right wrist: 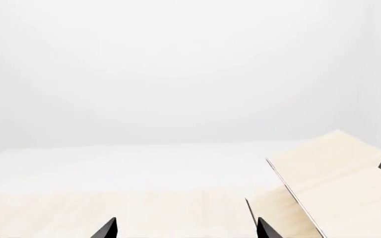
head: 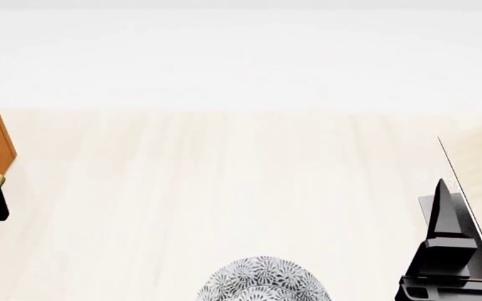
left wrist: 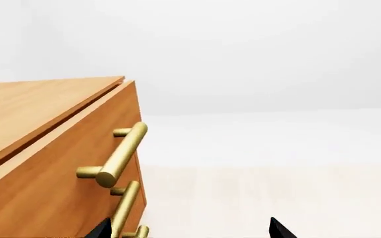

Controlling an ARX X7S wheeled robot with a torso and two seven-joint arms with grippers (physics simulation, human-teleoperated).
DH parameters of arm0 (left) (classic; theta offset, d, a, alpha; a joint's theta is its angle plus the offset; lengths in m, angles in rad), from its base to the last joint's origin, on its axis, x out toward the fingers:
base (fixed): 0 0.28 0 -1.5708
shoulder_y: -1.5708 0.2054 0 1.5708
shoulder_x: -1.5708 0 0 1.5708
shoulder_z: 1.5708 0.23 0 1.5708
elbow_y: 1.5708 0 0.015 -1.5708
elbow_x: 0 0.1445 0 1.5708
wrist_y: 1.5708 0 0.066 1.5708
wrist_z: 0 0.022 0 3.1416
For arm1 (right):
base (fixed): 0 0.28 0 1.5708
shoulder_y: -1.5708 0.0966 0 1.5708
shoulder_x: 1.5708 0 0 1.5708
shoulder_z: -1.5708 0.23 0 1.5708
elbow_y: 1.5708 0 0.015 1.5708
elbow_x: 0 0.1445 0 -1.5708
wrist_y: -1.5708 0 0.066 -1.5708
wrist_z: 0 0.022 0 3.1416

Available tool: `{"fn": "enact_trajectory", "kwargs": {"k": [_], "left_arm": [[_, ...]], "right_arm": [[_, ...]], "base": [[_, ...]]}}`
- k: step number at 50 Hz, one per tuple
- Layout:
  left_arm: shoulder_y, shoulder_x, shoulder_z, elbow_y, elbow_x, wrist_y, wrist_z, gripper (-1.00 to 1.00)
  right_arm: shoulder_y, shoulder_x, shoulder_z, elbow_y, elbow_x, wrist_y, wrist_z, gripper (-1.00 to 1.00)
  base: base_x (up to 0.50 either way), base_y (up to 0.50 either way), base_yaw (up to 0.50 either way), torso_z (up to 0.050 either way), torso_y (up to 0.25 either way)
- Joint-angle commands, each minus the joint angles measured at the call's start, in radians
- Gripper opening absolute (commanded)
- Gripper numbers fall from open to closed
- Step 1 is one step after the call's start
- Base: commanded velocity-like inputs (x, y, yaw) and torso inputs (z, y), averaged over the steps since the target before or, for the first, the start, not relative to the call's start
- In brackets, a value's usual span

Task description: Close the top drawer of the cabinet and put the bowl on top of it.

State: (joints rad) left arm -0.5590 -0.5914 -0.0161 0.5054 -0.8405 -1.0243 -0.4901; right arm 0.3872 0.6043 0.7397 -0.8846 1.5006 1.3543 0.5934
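top drawer (left wrist: 58,163): we see its front standing slightly proud of the cabinet (left wrist: 38,106) top, gap line visible, so we judge it not fully shut.
brass bar handle (left wrist: 121,154): just ahead of left gripper (left wrist: 190,229).
left gripper: tips spread, nothing held.
step: we'd push flat on the drawer front, squarely, avoid hooking the handle.
bowl (head: 262,281): on pale floor, bottom edge of head view, well apart from cabinet.
right gripper (right wrist: 187,228): spread tips, empty, near pale wood structure (right wrist: 336,173).
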Motion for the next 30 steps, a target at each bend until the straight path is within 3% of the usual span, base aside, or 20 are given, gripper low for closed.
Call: {"fn": "enact_trajectory", "kwargs": {"k": [1, 18, 30], "left_arm": [[0.005, -0.015, 0.07, -0.087, 0.117, 0.076, 0.032, 1.0], [0.028, -0.011, 0.08, -0.196, 0.168, 0.148, 0.057, 1.0], [-0.033, -0.038, 0.065, -0.257, 0.191, 0.127, 0.036, 1.0]], "right_arm": [[-0.017, 0.004, 0.0, -0.005, -0.017, -0.012, -0.018, 1.0], [-0.039, 0.008, -0.005, -0.009, -0.029, -0.033, -0.027, 1.0], [-0.049, 0.008, -0.021, -0.016, -0.057, -0.045, -0.043, 1.0]], "base": [[0.0, 0.0, 0.0, 0.0, 0.0], [0.0, 0.0, 0.0, 0.0, 0.0], [0.0, 0.0, 0.0, 0.0, 0.0]]}}
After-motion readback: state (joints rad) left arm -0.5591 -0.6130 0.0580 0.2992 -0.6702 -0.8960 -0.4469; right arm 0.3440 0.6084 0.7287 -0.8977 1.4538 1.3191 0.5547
